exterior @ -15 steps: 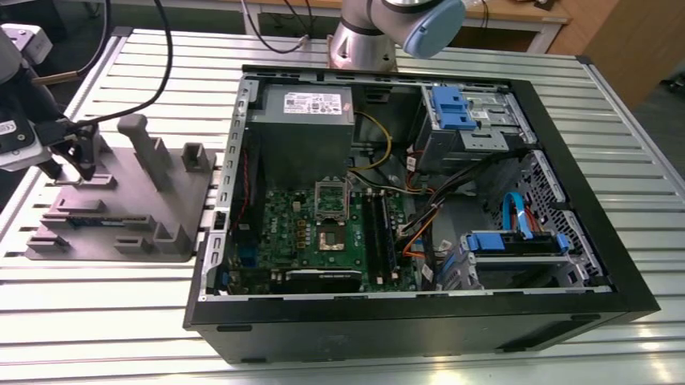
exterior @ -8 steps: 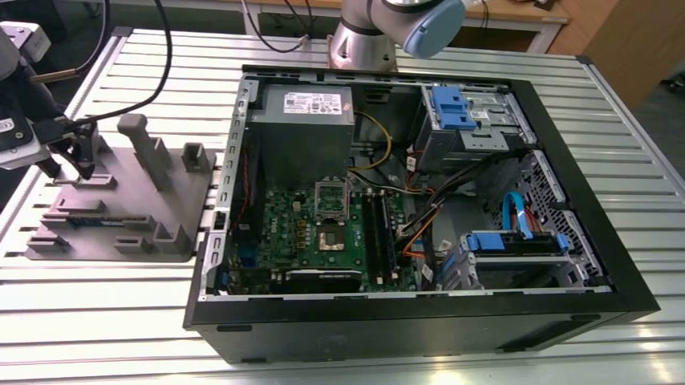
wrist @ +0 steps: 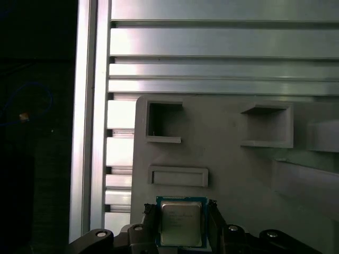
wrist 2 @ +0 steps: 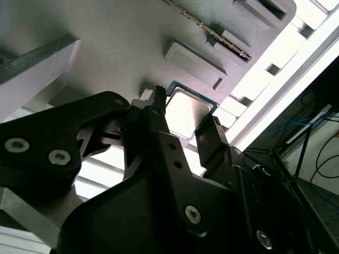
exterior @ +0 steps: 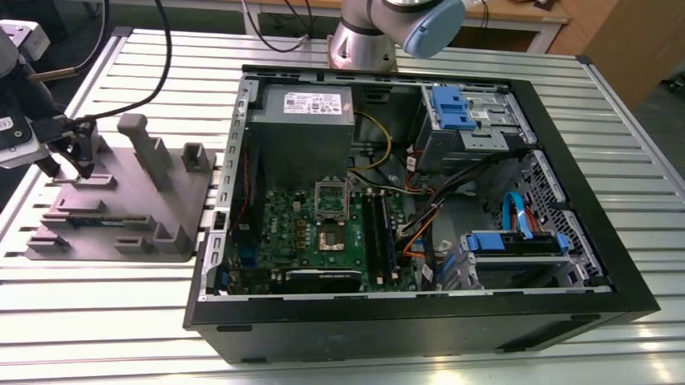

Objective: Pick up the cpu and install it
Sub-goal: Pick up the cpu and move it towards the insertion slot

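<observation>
The cpu (wrist: 180, 225) (wrist 2: 188, 111) is a small square chip with a shiny metal top and a green rim. In both wrist views it sits between the two black fingers of my gripper (wrist: 181, 214) (wrist 2: 186, 108), which press on its opposite edges. The chip is close over the grey plastic tray (wrist: 233, 174) (wrist 2: 106, 42); I cannot tell whether it still touches the tray. In the exterior view my gripper (exterior: 66, 167) hangs over the tray (exterior: 118, 212) at the exterior view's left. The motherboard's socket (exterior: 330, 235) lies inside the open computer case (exterior: 599, 265), its metal frame flipped up.
Upright blocks (exterior: 144, 148) rise from the tray beside my gripper. A memory stick (exterior: 91, 218) lies in a tray slot. The case holds a power supply (exterior: 305, 108), blue drive bays (exterior: 460, 108) and loose cables (exterior: 428, 216). The slatted aluminium table (exterior: 96, 321) ends close to the tray.
</observation>
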Robot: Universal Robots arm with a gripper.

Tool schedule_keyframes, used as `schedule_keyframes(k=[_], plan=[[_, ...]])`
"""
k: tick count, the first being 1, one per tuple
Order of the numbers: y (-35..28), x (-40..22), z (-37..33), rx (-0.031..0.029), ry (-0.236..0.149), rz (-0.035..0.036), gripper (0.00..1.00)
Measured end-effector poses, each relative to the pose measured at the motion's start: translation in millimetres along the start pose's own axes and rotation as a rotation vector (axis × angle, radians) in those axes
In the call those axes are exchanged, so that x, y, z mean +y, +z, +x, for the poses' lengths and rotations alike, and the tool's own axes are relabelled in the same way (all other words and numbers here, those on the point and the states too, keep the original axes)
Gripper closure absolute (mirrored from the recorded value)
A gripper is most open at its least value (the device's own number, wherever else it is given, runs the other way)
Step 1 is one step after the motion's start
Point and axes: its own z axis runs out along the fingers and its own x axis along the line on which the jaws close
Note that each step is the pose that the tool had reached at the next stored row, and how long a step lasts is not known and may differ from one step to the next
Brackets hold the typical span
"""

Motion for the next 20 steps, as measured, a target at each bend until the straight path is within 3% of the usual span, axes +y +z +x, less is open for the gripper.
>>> schedule_keyframes(k=[14,15,20], plan=[[-3.6,0.2,0.1,0.0000,0.000,0.0000,0.53],[-10.2,0.5,0.3,-0.0001,0.000,0.0000,0.53],[-11.4,0.6,0.3,0.0000,0.000,0.0000,0.53]])
